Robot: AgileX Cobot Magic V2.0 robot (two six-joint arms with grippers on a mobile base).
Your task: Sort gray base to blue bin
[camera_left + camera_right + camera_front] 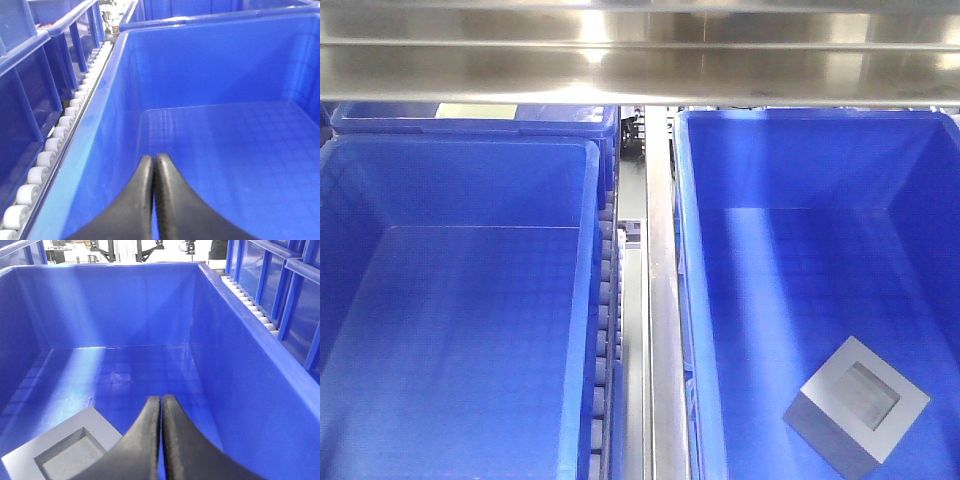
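The gray base (857, 404) lies on the floor of the right blue bin (800, 125), near its front, with the square recess facing up. It also shows in the right wrist view (62, 452), low left. My right gripper (161, 399) is shut and empty, hovering inside that bin just right of the base. My left gripper (153, 158) is shut and empty over the empty left blue bin (125, 75). Neither gripper shows in the front view.
A roller conveyor track (608, 330) and a metal rail (663, 300) run between the two bins. A steel shelf (640, 50) spans the top. A third blue bin (470, 122) stands behind the left one. More blue crates (30, 75) line the far left.
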